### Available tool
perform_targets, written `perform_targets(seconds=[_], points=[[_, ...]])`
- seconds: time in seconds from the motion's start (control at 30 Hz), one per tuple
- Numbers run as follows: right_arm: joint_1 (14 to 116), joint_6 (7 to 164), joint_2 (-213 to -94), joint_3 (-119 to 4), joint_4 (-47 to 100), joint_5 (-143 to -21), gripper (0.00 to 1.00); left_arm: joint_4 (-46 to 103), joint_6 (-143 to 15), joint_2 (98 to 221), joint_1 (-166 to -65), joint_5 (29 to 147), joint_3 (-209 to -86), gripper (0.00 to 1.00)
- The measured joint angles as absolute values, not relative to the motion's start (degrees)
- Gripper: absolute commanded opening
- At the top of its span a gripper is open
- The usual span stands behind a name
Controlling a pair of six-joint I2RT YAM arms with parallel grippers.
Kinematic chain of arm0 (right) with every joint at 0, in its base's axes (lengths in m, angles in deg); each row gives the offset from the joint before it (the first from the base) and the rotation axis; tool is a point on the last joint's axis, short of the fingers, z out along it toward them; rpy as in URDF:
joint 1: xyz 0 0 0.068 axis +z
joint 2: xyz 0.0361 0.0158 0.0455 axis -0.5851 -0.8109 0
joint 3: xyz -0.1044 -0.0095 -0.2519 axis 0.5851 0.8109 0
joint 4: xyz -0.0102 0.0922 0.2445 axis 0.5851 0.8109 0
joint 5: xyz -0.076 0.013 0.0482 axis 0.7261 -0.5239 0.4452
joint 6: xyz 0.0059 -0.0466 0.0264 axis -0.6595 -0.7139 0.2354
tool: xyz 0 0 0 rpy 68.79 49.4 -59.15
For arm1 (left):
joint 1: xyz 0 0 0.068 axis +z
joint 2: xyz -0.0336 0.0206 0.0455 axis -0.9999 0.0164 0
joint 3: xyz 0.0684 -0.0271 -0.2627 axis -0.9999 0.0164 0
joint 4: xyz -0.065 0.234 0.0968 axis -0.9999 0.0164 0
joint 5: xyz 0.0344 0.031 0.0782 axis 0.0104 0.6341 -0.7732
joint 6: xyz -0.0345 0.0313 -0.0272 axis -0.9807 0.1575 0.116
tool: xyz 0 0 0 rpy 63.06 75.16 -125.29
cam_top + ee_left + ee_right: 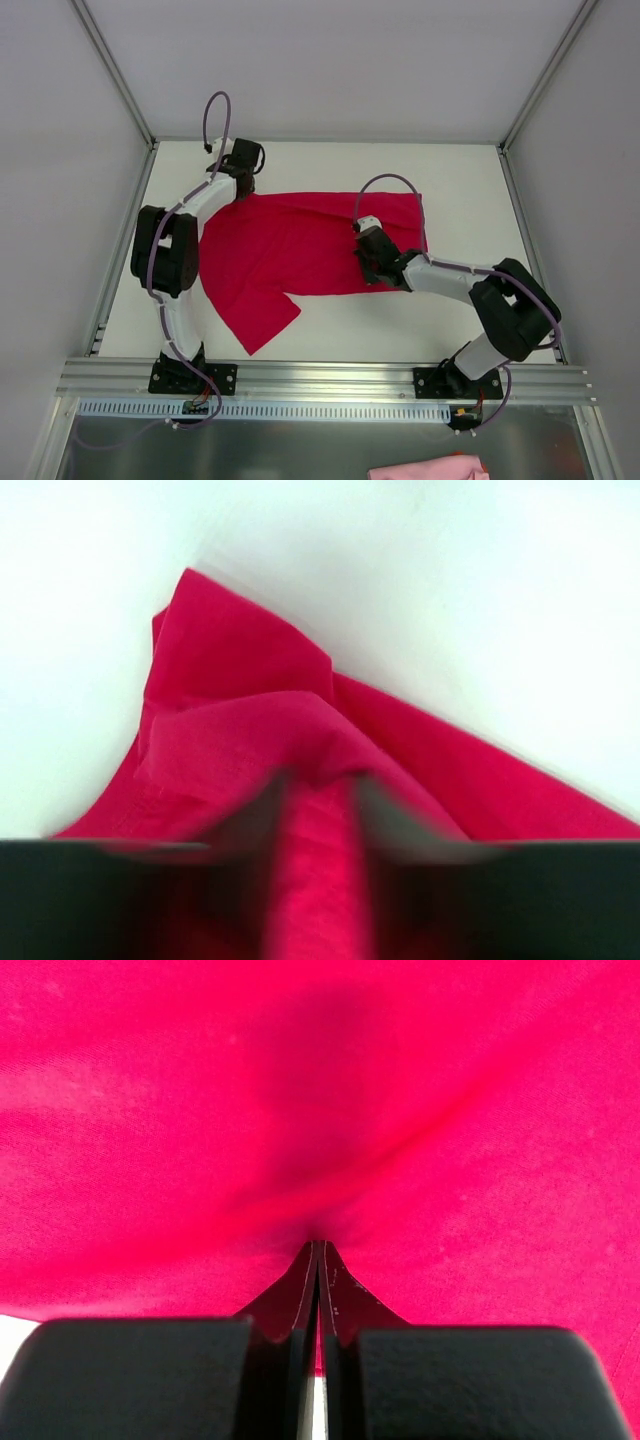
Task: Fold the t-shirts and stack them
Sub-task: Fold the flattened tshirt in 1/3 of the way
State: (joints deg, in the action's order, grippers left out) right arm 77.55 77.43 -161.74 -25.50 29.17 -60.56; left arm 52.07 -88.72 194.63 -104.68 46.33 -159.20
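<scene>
One crimson t-shirt (300, 250) lies spread on the white table, a sleeve pointing to the near left. My left gripper (243, 165) is at the shirt's far left corner. In the left wrist view my left gripper (320, 800) is partly open over a raised ridge of the t-shirt (240, 680), red cloth filling the gap between its blurred fingers (400, 825). My right gripper (372, 258) rests on the shirt's right half. In the right wrist view my right gripper (318, 1247) is shut, tips down against the t-shirt (330, 1090), which creases toward them.
Grey walls and metal posts enclose the white table (330, 165). An aluminium rail (330, 375) carrying both arm bases runs along the near edge. A pale pink cloth (430, 468) lies below the rail at the bottom right.
</scene>
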Motion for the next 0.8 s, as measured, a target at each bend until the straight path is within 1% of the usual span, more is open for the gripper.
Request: perform_targets(seconds=[0.03, 0.1, 0.17, 0.23, 0.4, 0.5, 0.53, 0.6, 0.63, 0.67, 0.7, 0.8], points=[[77.7, 77.3, -162.0, -25.8, 29.2, -60.6, 0.01, 52.6, -88.4, 195.5, -104.4, 46.4, -160.2, 0.67], [77.9, 77.1, -162.4, -26.2, 29.2, -60.5, 0.01, 52.9, -88.4, 197.4, -104.1, 46.5, -162.1, 0.78], [78.0, 77.0, -162.7, -26.5, 29.3, -60.6, 0.01, 52.8, -88.4, 198.5, -104.0, 47.1, -162.7, 0.84], [78.3, 76.9, -163.0, -26.8, 29.4, -60.5, 0.01, 52.8, -88.4, 198.7, -104.0, 48.0, -162.1, 0.85], [78.9, 76.6, -164.0, -27.8, 29.6, -60.6, 0.01, 50.8, -88.4, 197.3, -104.2, 49.9, -156.5, 0.83], [79.4, 76.5, -164.6, -28.5, 29.6, -60.6, 0.01, 50.8, -88.5, 195.6, -104.8, 50.5, -152.8, 0.79], [79.6, 76.4, -164.9, -28.7, 29.6, -60.6, 0.01, 50.7, -88.5, 194.8, -105.1, 50.5, -151.9, 0.74], [79.9, 76.3, -165.2, -29.1, 29.6, -60.6, 0.01, 50.1, -88.7, 193.3, -105.9, 50.5, -150.4, 0.70], [80.0, 76.2, -165.4, -29.2, 29.6, -60.6, 0.01, 49.9, -88.6, 192.4, -106.4, 50.5, -149.7, 0.66], [80.2, 76.2, -165.6, -29.4, 29.6, -60.5, 0.01, 49.8, -88.6, 191.5, -107.1, 50.5, -149.2, 0.58], [80.3, 76.2, -165.8, -29.6, 29.6, -60.5, 0.01, 49.4, -88.6, 190.7, -107.7, 50.5, -148.9, 0.55], [80.7, 76.1, -166.3, -30.1, 29.6, -60.5, 0.01, 47.9, -88.1, 189.3, -109.0, 50.4, -148.6, 0.53]])
